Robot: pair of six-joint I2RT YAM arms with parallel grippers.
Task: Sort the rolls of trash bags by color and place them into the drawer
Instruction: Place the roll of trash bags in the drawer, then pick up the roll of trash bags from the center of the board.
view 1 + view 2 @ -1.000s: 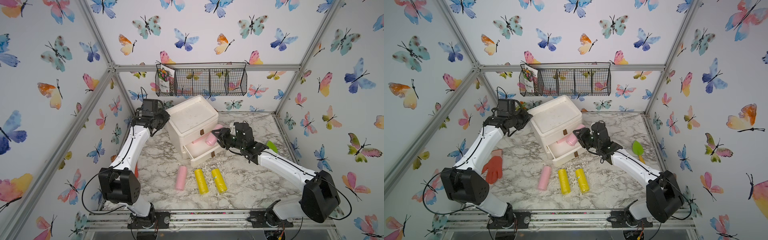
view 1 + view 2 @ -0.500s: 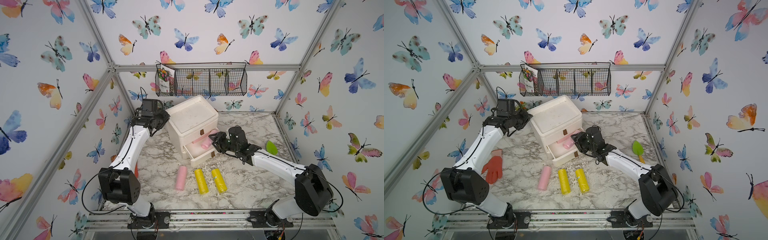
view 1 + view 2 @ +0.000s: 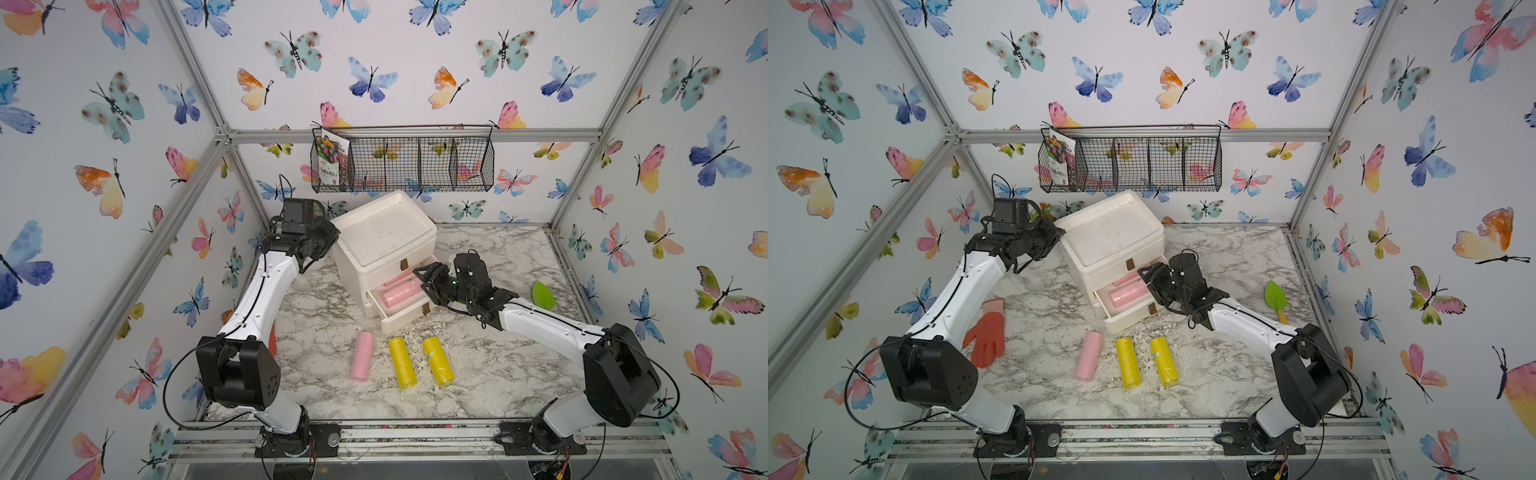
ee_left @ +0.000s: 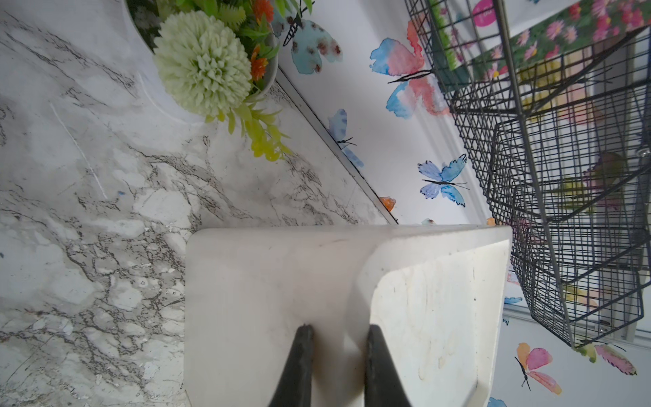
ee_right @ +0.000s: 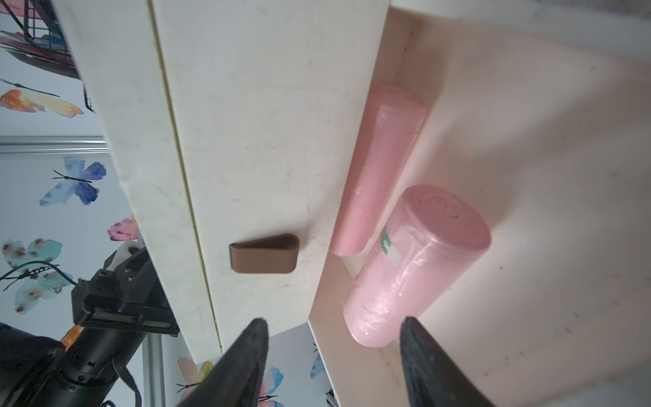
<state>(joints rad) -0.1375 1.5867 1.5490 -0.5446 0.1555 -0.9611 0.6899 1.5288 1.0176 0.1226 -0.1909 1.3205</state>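
1. Right wrist view: the right gripper [image 5: 334,320] gapes wide, holding nothing, at the open drawer [image 5: 528,141]; a near pink roll [image 5: 415,267] and a far pink roll [image 5: 380,169] lie inside.
2. Left wrist view alone: the left gripper [image 4: 339,327] narrowly pinches the rim of the cabinet [image 4: 267,282].
3. Both top views add a third pink roll [image 3: 360,356] and two yellow rolls [image 3: 402,362] [image 3: 438,359] on the table [image 3: 478,374].

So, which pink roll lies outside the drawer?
The pink roll on the table, beside the yellow rolls; the other two pink rolls lie inside the open drawer.
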